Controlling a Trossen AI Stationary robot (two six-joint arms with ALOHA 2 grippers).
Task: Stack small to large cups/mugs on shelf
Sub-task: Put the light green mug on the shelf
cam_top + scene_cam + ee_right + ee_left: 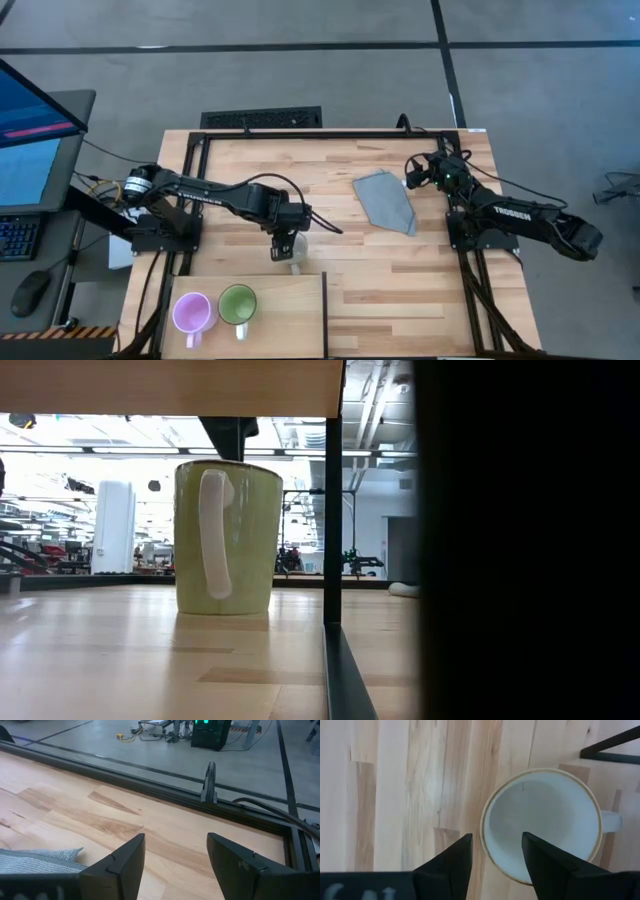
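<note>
Left gripper (492, 852), fingers spread and grasping nothing, straddles the white-lined green mug (542, 822) rim at lower centre; right gripper (175, 852) released, upper right.

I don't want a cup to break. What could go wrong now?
1. The left hand hangs open over the white-lined green mug, fingers straddling its rim. A thin rim grip might slip or tip the mug.
2. The white-lined green mug stands close to the shelf's edge, so it could bump that edge when lifted.
3. The purple mug and green mug stand side by side on the shelf, so a careless set-down could knock them.
</note>
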